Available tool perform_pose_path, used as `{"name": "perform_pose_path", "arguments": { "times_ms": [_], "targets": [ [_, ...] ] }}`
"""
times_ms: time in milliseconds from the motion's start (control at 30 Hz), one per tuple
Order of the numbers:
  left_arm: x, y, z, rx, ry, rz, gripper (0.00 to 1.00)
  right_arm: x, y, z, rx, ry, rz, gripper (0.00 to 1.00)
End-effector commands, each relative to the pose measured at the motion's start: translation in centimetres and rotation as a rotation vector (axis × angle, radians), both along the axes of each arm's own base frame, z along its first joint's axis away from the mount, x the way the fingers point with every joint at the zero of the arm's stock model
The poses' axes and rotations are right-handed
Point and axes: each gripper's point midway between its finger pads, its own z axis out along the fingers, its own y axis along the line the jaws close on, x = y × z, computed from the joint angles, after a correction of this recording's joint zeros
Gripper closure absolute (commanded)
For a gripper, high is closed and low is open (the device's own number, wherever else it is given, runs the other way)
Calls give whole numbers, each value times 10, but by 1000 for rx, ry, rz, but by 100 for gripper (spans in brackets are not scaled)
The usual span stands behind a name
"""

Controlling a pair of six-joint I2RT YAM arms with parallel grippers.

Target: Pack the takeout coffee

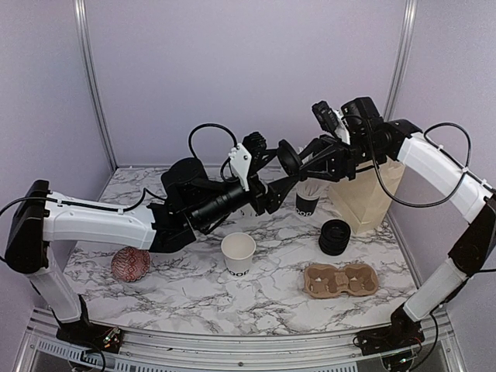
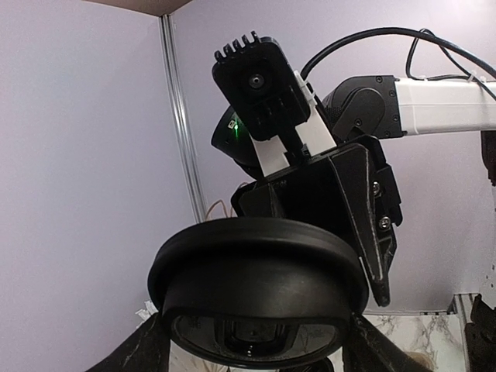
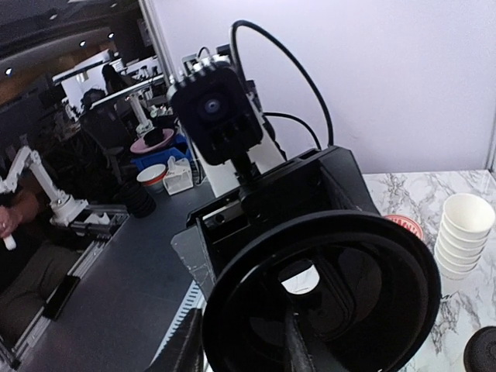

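Observation:
A round black lid (image 1: 288, 160) hangs in the air over the back of the table, between both grippers. My left gripper (image 1: 276, 177) reaches up to it from the left. In the left wrist view its two fingers press on opposite sides of the lid (image 2: 258, 267). My right gripper (image 1: 301, 157) faces it from the right. In the right wrist view one finger (image 3: 184, 350) sits outside the lid's rim (image 3: 325, 232) and the other stands off inside it. A white paper cup (image 1: 238, 253) with black lettering stands on the table below, without a lid.
A stack of black lids (image 1: 335, 236) and a cardboard cup carrier (image 1: 341, 279) lie at the right front. A brown paper bag (image 1: 373, 194) stands behind them. A black cup of white stirrers (image 1: 307, 200) is under the grippers. Stacked white cups (image 3: 463, 232) show beside it. A round red-and-white item lies left.

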Motion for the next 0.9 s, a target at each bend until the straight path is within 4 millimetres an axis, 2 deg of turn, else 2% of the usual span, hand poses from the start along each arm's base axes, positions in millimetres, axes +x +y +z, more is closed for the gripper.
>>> {"name": "perform_pose_path", "arguments": {
  "times_ms": [0,100,200,300,367,500,633,700,867],
  "targets": [
    [-5,13,12,-4,17,-6,26,12,-7,13,-52,-130,-122,60],
    [-6,25,-2,93,82,21,27,27,-28,23,-46,-181,-206,50],
    [-9,41,-22,217,177,45,27,42,-43,8,-91,-241,-299,42],
    [-15,56,-44,358,292,55,28,66,-47,-33,-193,-270,-426,41],
    [-21,65,-66,479,374,54,27,79,-49,-59,-249,-260,-466,41],
    [-31,86,-99,670,491,73,29,98,-45,-114,-382,-261,-513,46],
    [-39,101,-125,835,567,85,29,95,-23,-166,-503,-274,-484,50],
    [-42,106,-139,919,596,87,28,91,-12,-190,-543,-227,-457,51],
    [-36,109,-160,1025,624,122,28,89,7,-230,-615,-93,-387,57]
  ]
}}
